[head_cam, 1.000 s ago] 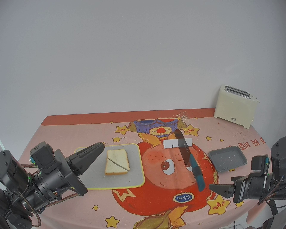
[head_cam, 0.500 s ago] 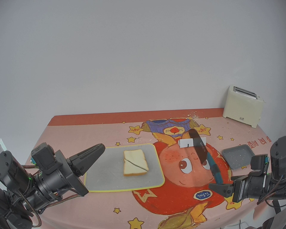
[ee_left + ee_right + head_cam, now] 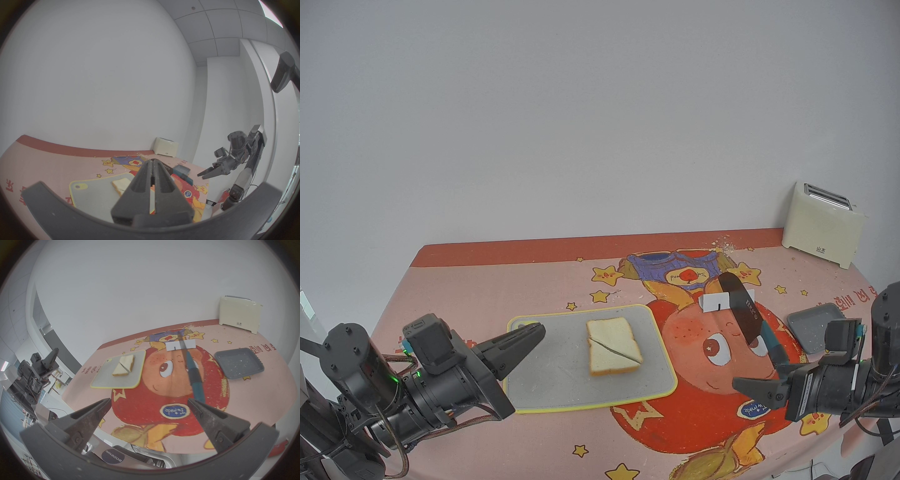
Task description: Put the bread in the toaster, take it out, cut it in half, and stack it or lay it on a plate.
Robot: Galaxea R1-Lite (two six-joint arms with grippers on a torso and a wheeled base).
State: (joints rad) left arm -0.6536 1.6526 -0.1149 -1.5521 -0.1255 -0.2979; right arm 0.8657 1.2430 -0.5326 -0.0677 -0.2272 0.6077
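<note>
Two halves of bread lie on a grey cutting board, meeting along a slanted cut, on the part of the board nearer the worktop's right edge. The board sits on the worktop about midway between the near and far edges. The left hand has its fingers pressed together with nothing between them. Its tip is at the board's left end, apart from the bread.

A knife lies between the board and a grey plate. Its dark blade rests across a white holder and its teal handle points toward the near edge. The plate, speckled with crumbs, is near the right edge, and the cream toaster stands at the far right corner. The right hand is at the near edge by the handle's end, its fingers spread wide and holding nothing.
</note>
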